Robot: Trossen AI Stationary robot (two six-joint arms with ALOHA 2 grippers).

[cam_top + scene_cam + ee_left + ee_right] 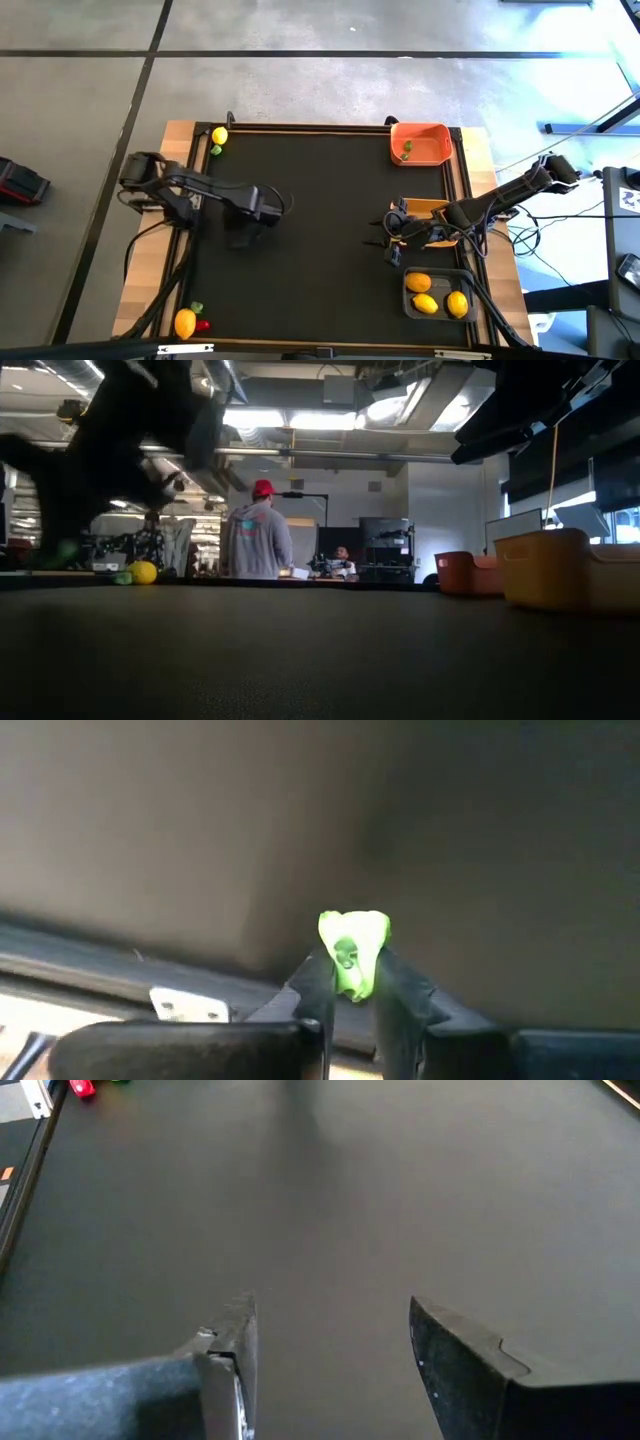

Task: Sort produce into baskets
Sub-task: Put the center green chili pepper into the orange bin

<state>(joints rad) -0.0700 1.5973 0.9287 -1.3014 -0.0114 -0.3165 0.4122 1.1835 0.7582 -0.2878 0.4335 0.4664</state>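
From the top, the left gripper [268, 207] sits over the left half of the black mat [320, 250], well away from every basket. The right gripper [392, 230] hangs by the mat's right side, just in front of the tan basket [432, 210], which its arm mostly covers. The orange basket [420, 143] is in the far right corner with a small green piece [406, 150] inside. The dark basket [437, 295] in the near right corner holds two lemons [426, 303] and an orange-coloured fruit. Far left corner has a lemon [219, 136] with a green bit [215, 150] right beside it. Near left corner has an orange-coloured fruit, a red piece [203, 325] touching it and a green one [197, 308] just above.

Low view – mat across the lower part. The tan basket [560, 568] is big on the right, with the orange one [468, 572] behind it. A lemon [144, 572] and a green blob [122, 577] sit at the far left edge. A blurry dark arm fills the upper left. A person in a red cap [259, 540] stands in the room behind.

Left wrist: the fingers [316, 990] are pinching a bright green piece [353, 950] between the tips, held up off the mat.

Right wrist – the fingers [455, 1355] are spread wide with only bare mat between them. A red piece [83, 1088] shows far off at the mat's corner.
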